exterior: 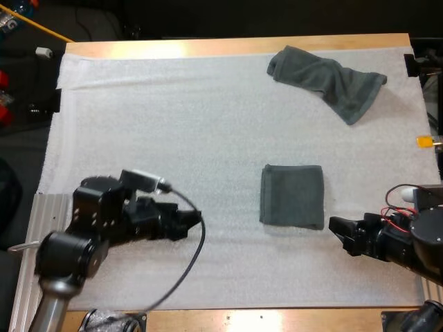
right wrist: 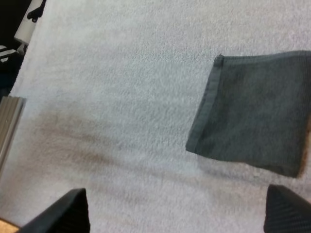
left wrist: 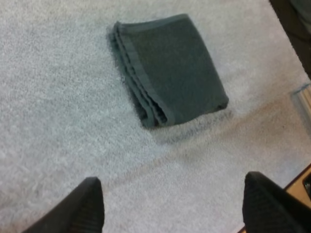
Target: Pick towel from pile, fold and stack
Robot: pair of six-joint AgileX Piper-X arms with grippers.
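Folded towel: lay flat on the white mat, between the two grippers, nearer the right one.
Crumpled towel: lay at the mat's far right, well apart from the folded one.
Left gripper: fingers stood apart, empty, over bare mat, pointed toward the folded towel.
Right gripper: fingers spread wide, holding nothing, just beside the folded towel's near right corner.

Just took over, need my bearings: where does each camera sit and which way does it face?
High view: above the table, looking almost straight down; shows left pincer, right pincer, crumpled towel, folded towel.
Left wrist view: on left arm, facing folded towel past its open fingers.
Right wrist view: on right arm, facing it past open fingers.
Shared: folded towel.
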